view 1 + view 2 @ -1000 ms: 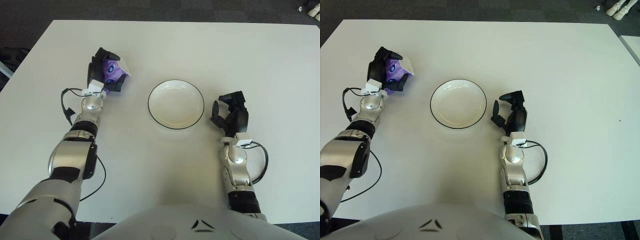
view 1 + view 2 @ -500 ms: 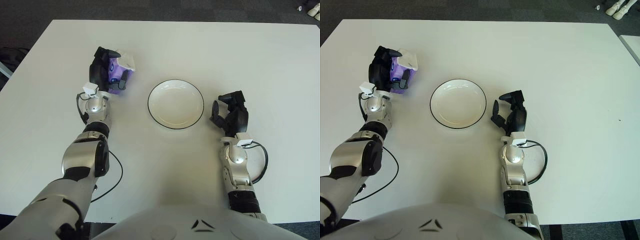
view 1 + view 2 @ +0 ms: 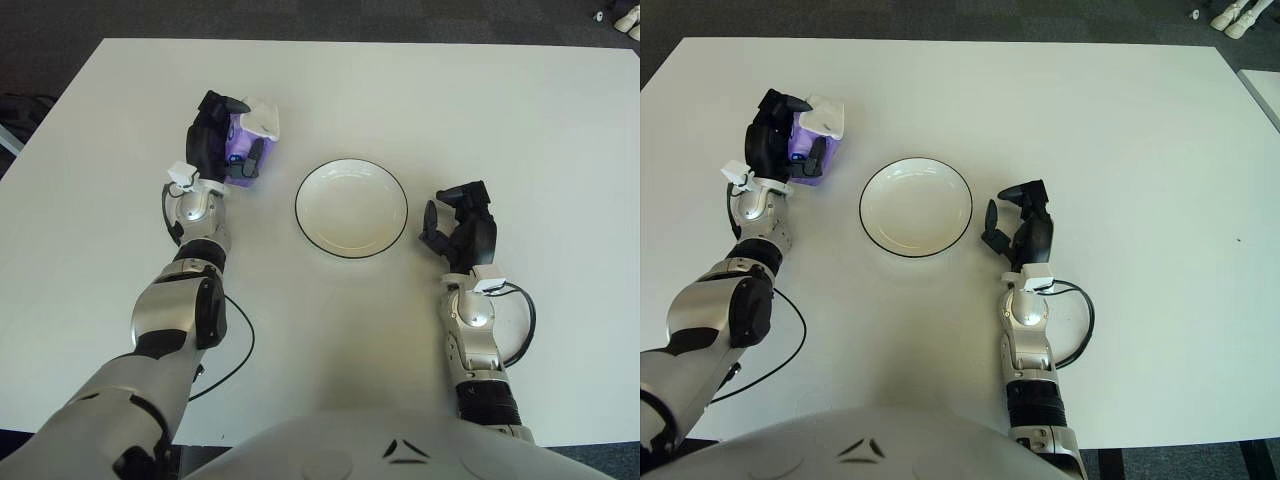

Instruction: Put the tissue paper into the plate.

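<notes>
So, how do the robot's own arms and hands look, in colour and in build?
Both arms are silver-grey metal segments with black joint bands. The left hand and right hand have black fingers. A small white tag sits at each wrist, and a thin black cable loops beside each forearm over the white table.

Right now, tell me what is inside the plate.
Nothing: the plate shows only its bare white inside. The tissue pack is in the left hand, left of it. The right hand rests right of it.
</notes>
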Action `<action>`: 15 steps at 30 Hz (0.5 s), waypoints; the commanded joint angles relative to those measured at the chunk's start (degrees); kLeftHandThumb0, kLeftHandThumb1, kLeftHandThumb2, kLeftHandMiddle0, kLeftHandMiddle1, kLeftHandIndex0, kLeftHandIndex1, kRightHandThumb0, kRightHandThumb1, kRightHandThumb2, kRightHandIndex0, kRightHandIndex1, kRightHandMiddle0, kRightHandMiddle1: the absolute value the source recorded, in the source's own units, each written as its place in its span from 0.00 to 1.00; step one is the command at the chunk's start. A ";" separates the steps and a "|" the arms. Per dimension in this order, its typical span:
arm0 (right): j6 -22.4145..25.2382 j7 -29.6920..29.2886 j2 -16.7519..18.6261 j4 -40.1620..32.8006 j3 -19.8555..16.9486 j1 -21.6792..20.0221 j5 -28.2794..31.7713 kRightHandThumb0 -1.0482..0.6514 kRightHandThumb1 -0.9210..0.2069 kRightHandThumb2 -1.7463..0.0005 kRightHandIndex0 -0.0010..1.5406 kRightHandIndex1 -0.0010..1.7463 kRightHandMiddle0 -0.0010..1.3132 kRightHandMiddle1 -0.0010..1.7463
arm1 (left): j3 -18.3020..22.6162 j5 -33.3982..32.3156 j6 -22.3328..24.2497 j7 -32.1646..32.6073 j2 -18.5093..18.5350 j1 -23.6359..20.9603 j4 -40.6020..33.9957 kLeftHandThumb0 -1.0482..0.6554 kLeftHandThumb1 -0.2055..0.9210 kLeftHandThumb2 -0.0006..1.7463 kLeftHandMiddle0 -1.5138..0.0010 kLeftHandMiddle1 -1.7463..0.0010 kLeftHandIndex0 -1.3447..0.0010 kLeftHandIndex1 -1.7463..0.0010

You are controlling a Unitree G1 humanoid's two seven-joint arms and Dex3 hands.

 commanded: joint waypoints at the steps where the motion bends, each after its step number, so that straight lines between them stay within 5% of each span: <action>1: 0.58 -0.72 0.12 4.25 -0.32 2.59 -0.99 0.37 0.33 0.41 0.43 0.81 0.33 1.00 | -1.44 0.52 -1.00 -1.98 -2.43 1.40 -2.05 0.30 0.31 0.88 0.15 0.00 0.44 0.00; 15: 0.77 -1.35 0.01 4.79 -0.19 1.94 -1.32 0.37 0.33 0.40 0.43 0.80 0.33 1.00 | -6.36 5.16 -6.03 -4.72 -0.21 1.99 -7.58 0.29 0.29 0.89 0.10 0.00 0.42 0.00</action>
